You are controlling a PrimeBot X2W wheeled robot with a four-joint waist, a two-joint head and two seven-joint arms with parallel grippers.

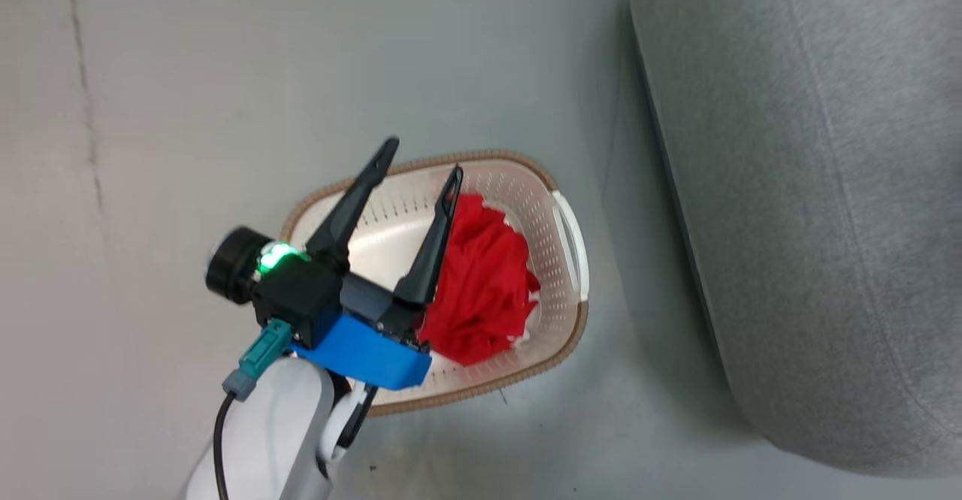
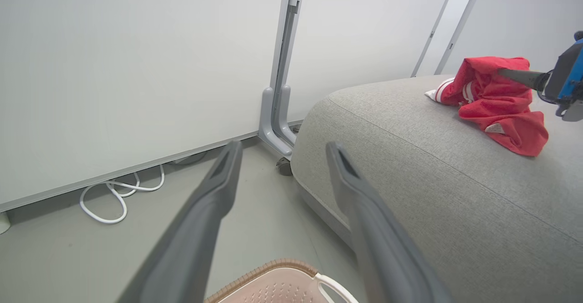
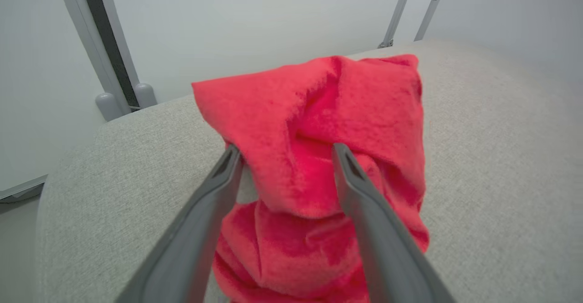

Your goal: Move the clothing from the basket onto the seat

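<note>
Evidently the job stands at its midpoint: one soft bright-red fabric garment with white striped trim (image 2: 496,105) lies crumpled on the large grey woven-fabric sofa seat (image 2: 410,171), while a second bright-red crumpled garment (image 1: 481,282) sits in the oval cream perforated plastic basket with a brown woven-look rim (image 1: 547,252). It is heaped against the 3 o'clock wall, and the 9 o'clock half of the basket floor is bare. In the head view the seat lies near the basket, at its 3 o'clock. I judge the step in hand to be the set-down of the first piece and the approach to the second. The right gripper (image 3: 286,150) has its long dark fingers spread wide. Red fabric is bunched between them and touches both, but nothing is pinched. It next needs to draw straight back so the cloth does not snag. The left gripper (image 1: 422,158) hangs above the basket, entering from 7 o'clock and pointing toward 1 o'clock. It is spread wide and holds nothing. One finger overlaps the heap's 9 o'clock edge, though I cannot tell whether it touches. Its next move calls for shifting toward 3 o'clock, descending astride the heap, closing on a thick fold and lifting clear of the rim.
</note>
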